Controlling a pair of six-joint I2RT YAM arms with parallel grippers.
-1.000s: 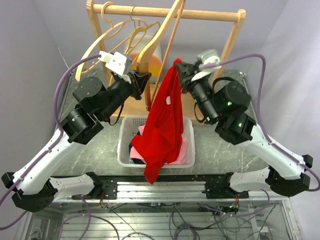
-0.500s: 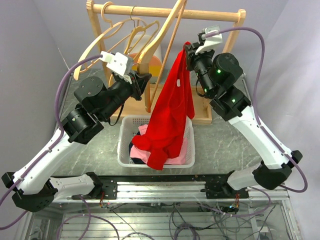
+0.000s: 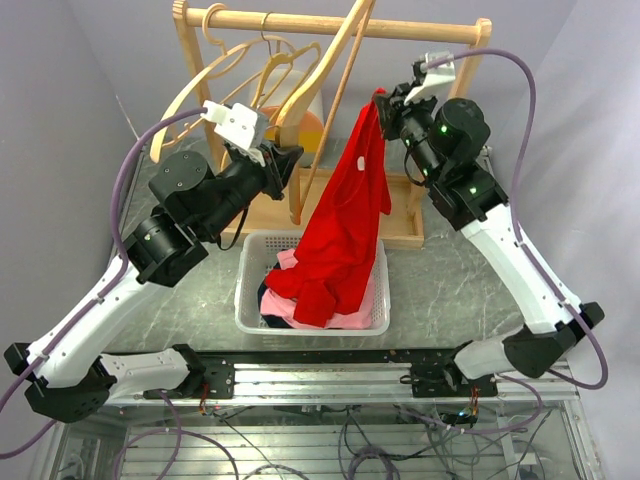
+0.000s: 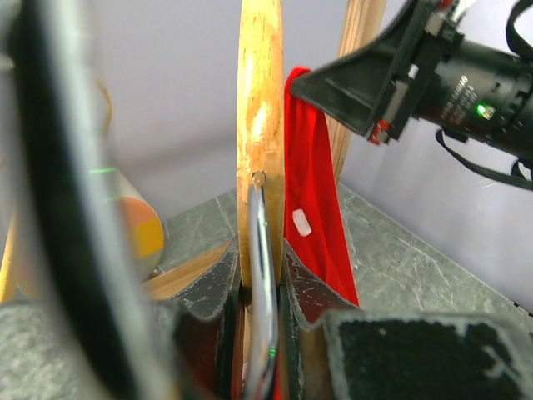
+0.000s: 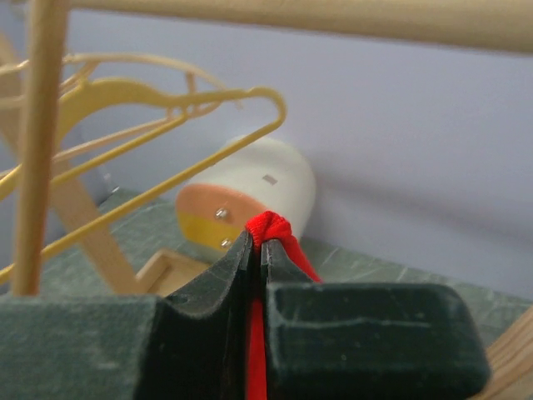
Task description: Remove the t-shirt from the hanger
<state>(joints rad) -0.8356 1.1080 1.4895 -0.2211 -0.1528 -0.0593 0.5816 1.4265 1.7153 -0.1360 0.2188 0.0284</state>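
Observation:
The red t-shirt (image 3: 345, 225) hangs free from my right gripper (image 3: 380, 100), which is shut on its collar (image 5: 268, 225) near the rack's right post. Its hem droops into the white basket (image 3: 380, 262). My left gripper (image 3: 288, 160) is shut on the wooden hanger (image 3: 322, 75), which tilts up to the rail; in the left wrist view the fingers clamp the hanger's wood (image 4: 260, 142) and metal hook wire (image 4: 261, 275). The shirt (image 4: 312, 217) shows beside the hanger there, off it.
A wooden rack (image 3: 330, 22) stands at the back with several bare yellow hangers (image 3: 215, 75) on its rail. A white, orange and yellow cylinder (image 5: 241, 196) sits on the table behind the rack. The basket holds pink and dark clothes (image 3: 345, 315).
My right gripper has come down and swung right with the shirt's collar, pulling the shirt away from the hanger. The left arm has held still.

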